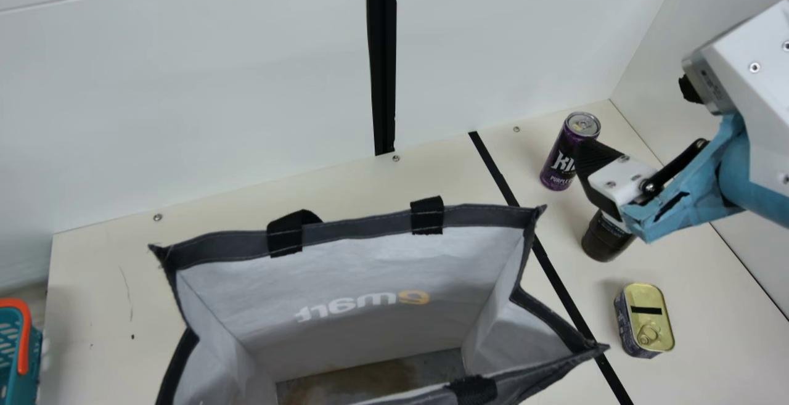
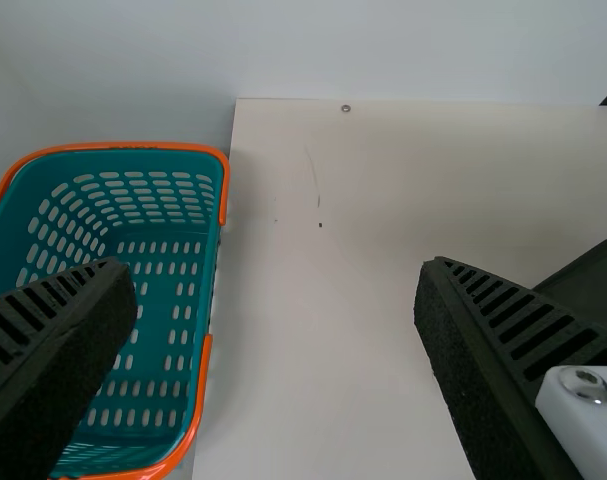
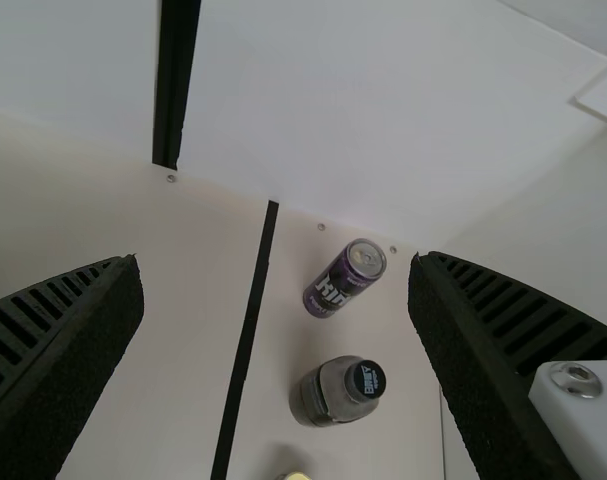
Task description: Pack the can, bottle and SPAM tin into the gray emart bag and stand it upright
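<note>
Main view: bag (image 1: 370, 254) stands open (can (image 1: 558, 155), bottle (image 1: 604, 241), tin (image 1: 650, 325) outside).

Taking the clock from the main view, we see woven-looking cloth in the bag (image 1: 246, 300) at six o'clock, its lining smooth and faintly sheened, its straps (image 1: 426, 217) matt webbing. Near three, the can (image 1: 558, 161) is glossy metal; toward four, the bottle (image 1: 601, 241) looks like smooth plastic and the tin (image 1: 641, 325) shiny metal. At eight, the basket (image 1: 28, 386) is smooth plastic. Our counter (image 1: 216, 214) looks smooth, low in sheen.
</note>
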`<state>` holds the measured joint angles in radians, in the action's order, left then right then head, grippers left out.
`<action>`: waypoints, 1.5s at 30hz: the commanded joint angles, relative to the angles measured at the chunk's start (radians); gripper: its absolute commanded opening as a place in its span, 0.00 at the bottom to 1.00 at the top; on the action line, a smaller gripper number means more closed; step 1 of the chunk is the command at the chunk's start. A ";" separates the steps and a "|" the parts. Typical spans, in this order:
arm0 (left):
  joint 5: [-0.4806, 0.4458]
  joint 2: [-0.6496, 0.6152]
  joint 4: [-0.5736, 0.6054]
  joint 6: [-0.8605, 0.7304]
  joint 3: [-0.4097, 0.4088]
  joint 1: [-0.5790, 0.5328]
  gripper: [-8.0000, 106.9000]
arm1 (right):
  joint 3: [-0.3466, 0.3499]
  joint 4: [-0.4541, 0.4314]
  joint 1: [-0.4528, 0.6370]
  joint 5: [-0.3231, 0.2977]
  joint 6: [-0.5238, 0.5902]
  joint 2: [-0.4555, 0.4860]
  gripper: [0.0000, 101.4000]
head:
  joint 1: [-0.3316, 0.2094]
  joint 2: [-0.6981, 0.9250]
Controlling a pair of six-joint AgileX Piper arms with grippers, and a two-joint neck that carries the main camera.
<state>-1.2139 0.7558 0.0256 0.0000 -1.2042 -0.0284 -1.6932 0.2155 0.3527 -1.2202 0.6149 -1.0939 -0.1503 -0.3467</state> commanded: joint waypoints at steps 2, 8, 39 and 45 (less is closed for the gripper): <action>0.000 0.000 0.000 0.000 0.000 0.000 0.85 | 0.017 0.012 0.037 0.000 0.015 -0.004 0.94 | -0.024 -0.002; 0.000 0.000 0.000 0.000 0.000 0.000 0.85 | 0.059 0.025 0.092 0.000 0.044 -0.006 0.94 | -0.024 -0.002; 0.000 0.000 0.000 0.000 0.000 0.000 0.85 | 0.181 0.003 0.261 0.002 0.151 0.000 0.94 | -0.024 -0.002; 0.000 0.000 0.000 0.000 0.000 0.000 0.85 | 0.181 0.003 0.261 0.002 0.151 0.000 0.94 | -0.024 -0.002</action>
<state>-1.2139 0.7558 0.0256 0.0000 -1.2042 -0.0284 -1.5126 0.2187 0.6139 -1.2181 0.7657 -1.0943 -0.1519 -0.3467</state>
